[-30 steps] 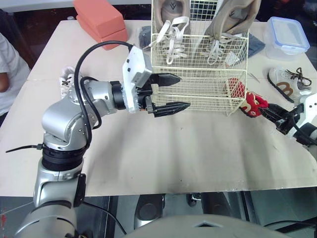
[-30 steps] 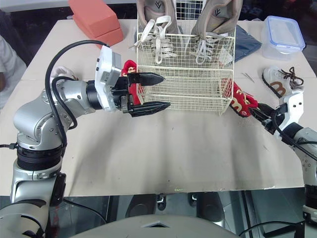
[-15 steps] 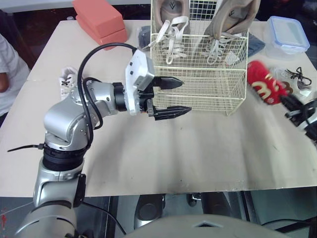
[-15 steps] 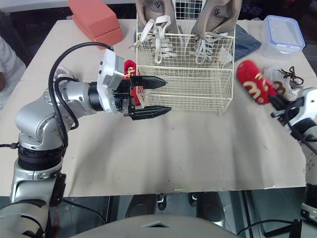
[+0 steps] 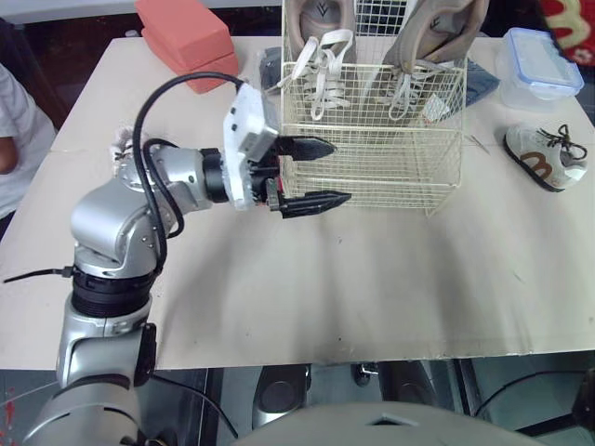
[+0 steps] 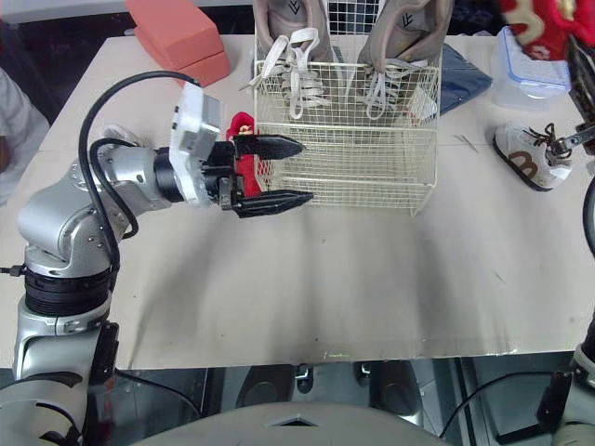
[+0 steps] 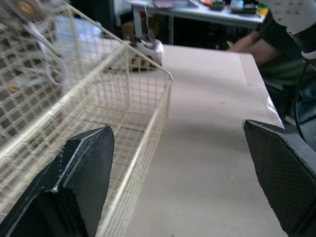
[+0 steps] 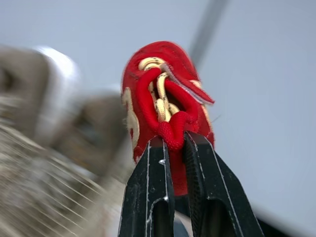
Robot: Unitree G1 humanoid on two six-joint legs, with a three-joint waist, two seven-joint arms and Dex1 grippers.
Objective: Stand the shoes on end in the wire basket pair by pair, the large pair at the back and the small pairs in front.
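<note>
Beige table is carrying the wire basket upper centre, large pair at back. Right gripper is clenching a red shoe high at upper right, likely to clear the rim; left gripper is hanging open beside the basket.

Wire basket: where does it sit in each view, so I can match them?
Left eye view: wire basket, upper centre, ahead of the left gripper.
Right eye view: upper centre.
Left wrist view: basket alongside one finger.
Right wrist view: blurred wires behind the red shoe, probably it.
Shared landmark: beige shoes standing in its back.
</note>
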